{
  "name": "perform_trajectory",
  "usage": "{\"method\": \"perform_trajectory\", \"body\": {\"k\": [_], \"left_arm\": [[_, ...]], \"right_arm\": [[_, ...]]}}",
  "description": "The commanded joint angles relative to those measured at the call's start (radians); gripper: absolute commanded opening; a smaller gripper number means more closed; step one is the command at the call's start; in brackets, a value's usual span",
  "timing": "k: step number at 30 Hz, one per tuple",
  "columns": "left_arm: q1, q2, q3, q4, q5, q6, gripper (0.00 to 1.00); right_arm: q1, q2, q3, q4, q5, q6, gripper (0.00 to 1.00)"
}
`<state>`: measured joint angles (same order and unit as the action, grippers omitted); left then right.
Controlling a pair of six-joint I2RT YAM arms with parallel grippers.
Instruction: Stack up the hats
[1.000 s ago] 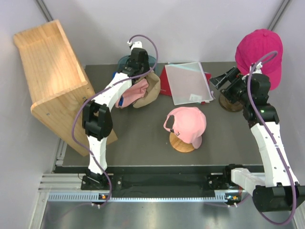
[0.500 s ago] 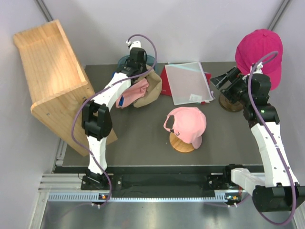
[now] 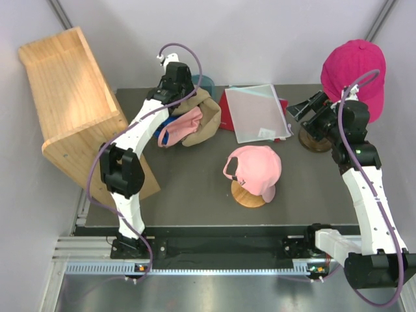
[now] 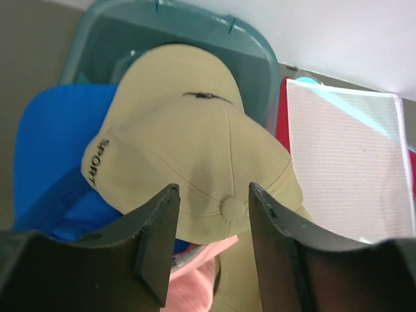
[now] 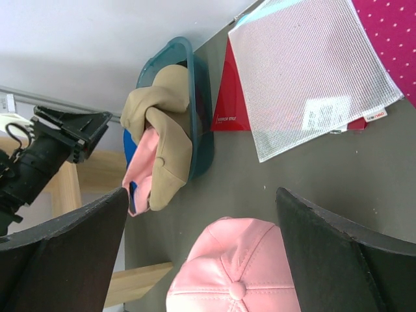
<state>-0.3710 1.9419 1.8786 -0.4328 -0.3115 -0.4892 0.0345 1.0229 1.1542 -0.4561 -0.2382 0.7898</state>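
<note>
A tan cap (image 3: 200, 112) lies on top of a pile with a light pink cap (image 3: 185, 125) and a bright blue cap (image 3: 165, 135), partly in a teal bin (image 3: 207, 81) at the back. My left gripper (image 3: 177, 91) hovers over that pile. In the left wrist view it (image 4: 211, 201) is open above the tan cap (image 4: 188, 130), with nothing between its fingers. A second pink cap (image 3: 257, 168) sits on a round wooden stand (image 3: 246, 196) mid-table. A magenta cap (image 3: 354, 68) is perched high at the right. My right gripper (image 3: 300, 109) is open beside it, empty.
A large wooden box (image 3: 71, 97) stands tilted at the left, close to the left arm. A white mesh pouch (image 3: 260, 112) on a red folder (image 3: 225, 112) lies at the back centre. A wooden base (image 3: 315, 142) sits under the magenta cap.
My left gripper shut and opened again, then drew left and back from the pile. The tan cap now lies spread higher over the pile. The right arm has not moved.
</note>
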Motion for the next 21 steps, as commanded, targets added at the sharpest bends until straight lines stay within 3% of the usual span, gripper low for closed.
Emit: {"method": "perform_trajectory", "body": {"k": [1,10,16,17,20,21], "left_arm": [[0.009,-0.011,-0.026,-0.032,0.09,-0.107,0.61],[0.023,0.043,-0.038,0.002,0.13,-0.152,0.63],[0.027,0.074,-0.03,0.019,0.141,-0.176,0.54],[0.029,0.075,-0.033,0.026,0.141,-0.177,0.52],[0.029,0.074,-0.045,0.063,0.13,-0.175,0.32],[0.029,0.074,-0.041,0.068,0.123,-0.173,0.19]], "right_arm": [[-0.01,-0.007,0.032,0.05,-0.01,0.006,0.94],[-0.01,-0.02,0.024,0.054,-0.012,0.008,0.94],[-0.01,-0.023,0.027,0.053,-0.012,0.006,0.94],[-0.01,-0.021,0.025,0.053,-0.012,0.006,0.94],[-0.01,-0.021,0.025,0.051,-0.013,0.006,0.94],[-0.01,-0.02,0.029,0.053,-0.013,0.006,0.95]]}}
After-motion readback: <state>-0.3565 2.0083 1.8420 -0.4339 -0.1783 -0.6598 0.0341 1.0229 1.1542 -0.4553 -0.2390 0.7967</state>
